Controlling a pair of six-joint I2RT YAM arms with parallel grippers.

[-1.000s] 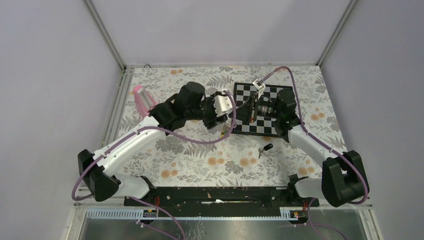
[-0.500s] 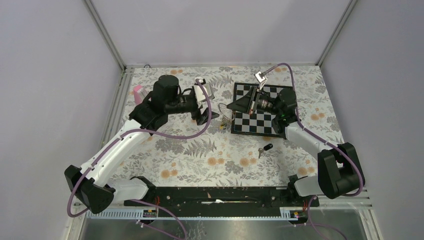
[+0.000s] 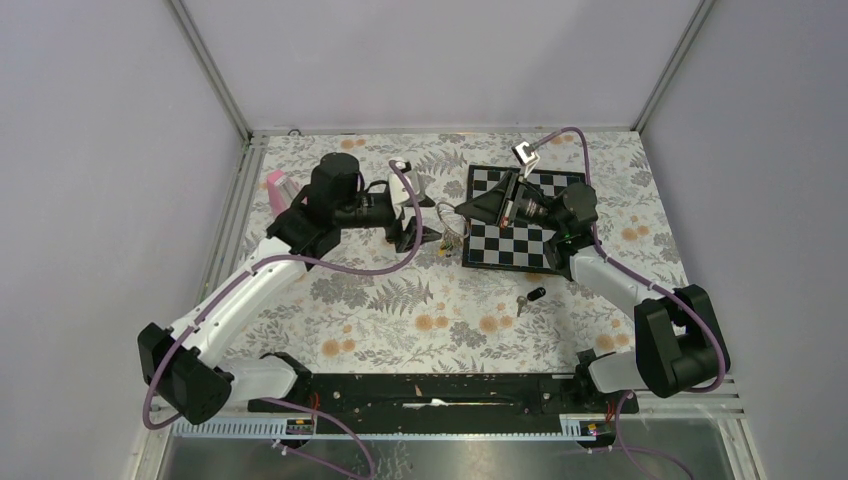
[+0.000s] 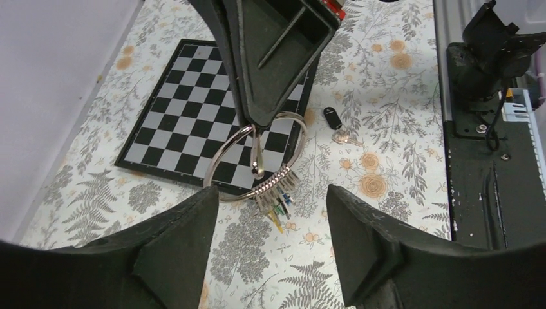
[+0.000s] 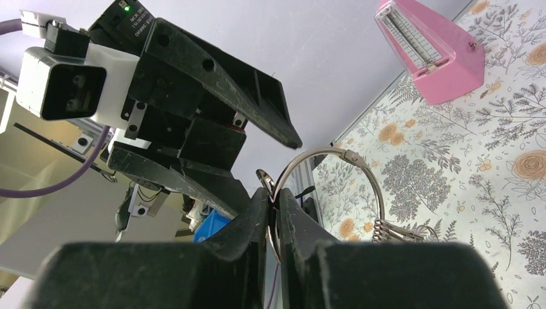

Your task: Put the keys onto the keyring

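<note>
Left of centre in the top view, the left gripper [image 3: 416,212] had drawn back from the keyring [image 3: 450,228], jaws wide and empty, so probably nothing was threaded yet. Just right, the right gripper [image 3: 470,208] pinched its wire aloft. The keys [image 3: 530,298] lay lower right, well apart.

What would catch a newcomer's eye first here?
The right gripper pinches a wire keyring aloft by the chessboard, coloured tags dangling, while the left gripper faces it, open. A silver key and a black fob lie on the flowery cloth nearby, and a pink metronome stands at the table's left edge.
</note>
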